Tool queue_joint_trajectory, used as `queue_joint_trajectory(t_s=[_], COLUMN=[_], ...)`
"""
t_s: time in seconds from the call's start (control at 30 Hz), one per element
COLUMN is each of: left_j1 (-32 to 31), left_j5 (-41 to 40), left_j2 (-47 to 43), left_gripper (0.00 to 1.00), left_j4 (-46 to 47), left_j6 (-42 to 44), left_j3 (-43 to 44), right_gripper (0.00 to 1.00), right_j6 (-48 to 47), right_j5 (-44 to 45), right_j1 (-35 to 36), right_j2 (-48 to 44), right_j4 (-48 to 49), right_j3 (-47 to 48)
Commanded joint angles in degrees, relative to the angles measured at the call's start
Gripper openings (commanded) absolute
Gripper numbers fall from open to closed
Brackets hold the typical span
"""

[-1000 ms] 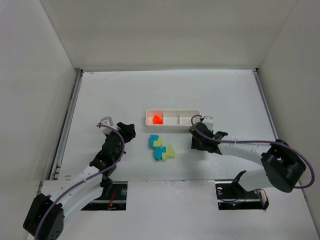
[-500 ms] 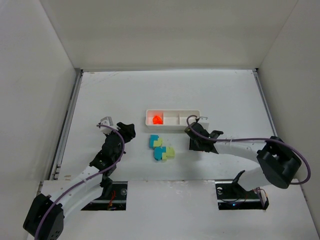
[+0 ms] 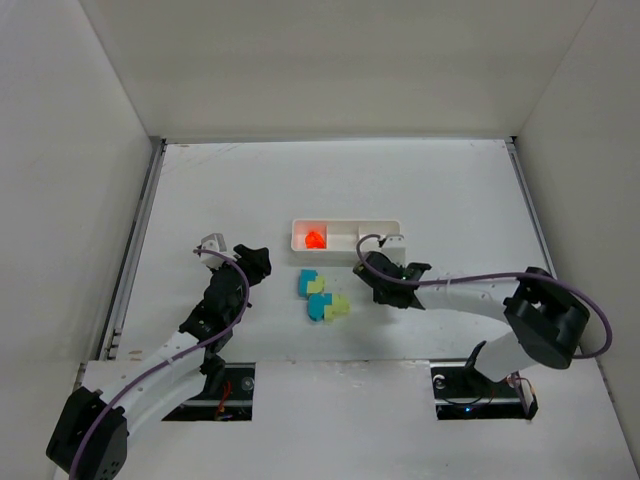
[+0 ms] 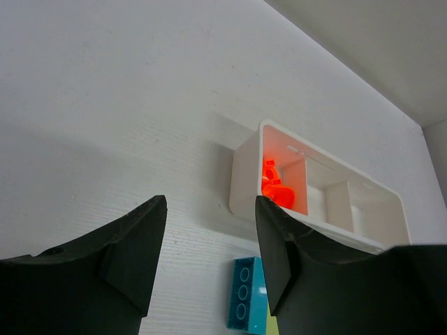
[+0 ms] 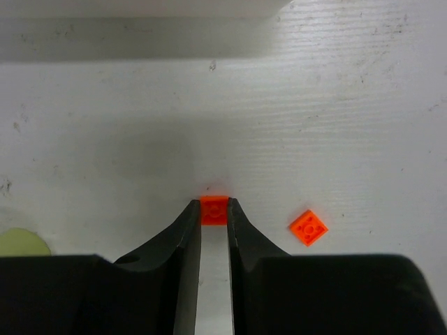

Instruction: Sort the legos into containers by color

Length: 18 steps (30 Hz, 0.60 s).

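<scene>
Overhead now: left arm [image 3: 160,357] in white tube links and black joint housings, bulky black shoulder drum [image 3: 88,440] down at eight o'clock. Same build on the right arm [image 3: 465,297], drum [image 3: 545,325] at four o'clock. Thin purple cable [image 3: 480,281] looping along each. Up close, matte black, wedge-shaped fingers on the left gripper [image 4: 209,204]; the same wedge-shaped black ones on the right gripper [image 5: 214,209].

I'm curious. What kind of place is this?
Probably a robot test booth: white walls box in a white tabletop, a white-and-black left arm and right arm stand at its edge, and a divided white plastic tray holds orange blocks.
</scene>
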Motion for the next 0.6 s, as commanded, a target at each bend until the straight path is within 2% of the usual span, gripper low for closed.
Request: queue_joint_trajectory(t_s=[0.0, 0.13, 0.3, 0.43, 0.57], left_j1=[-0.2, -0.3, 0.8, 0.8, 0.6], left_j5=[-0.4, -0.4, -0.2, 0.1, 0.1], left_j2=[-0.1, 0.2, -0.9, -1.1, -0.9], left_gripper=[0.51, 0.51, 0.51, 0.51, 0.51], left_j4=[2.0, 2.0, 1.3, 1.3, 1.3], left_j6=[0.4, 0.3, 0.3, 0.2, 0.2], left_j3=[0.0, 0.1, -0.3, -0.4, -0.3], right_gripper=[0.14, 0.15, 0.15, 0.16, 0.17], right_j6=[0.2, -4.3, -10.2, -12.1, -11.8], right_j5=[2.4, -0.1, -2.0, -3.9, -4.7], right_j1=[2.5, 3.1, 3.0, 2.4, 2.0], right_j2=[-4.1, -2.1, 7.8, 16.2, 21.2], right_j4=[-1.2, 4.6, 11.5, 13.8, 14.3], right_j3=[4.7, 12.5, 24.8, 33.1, 37.6])
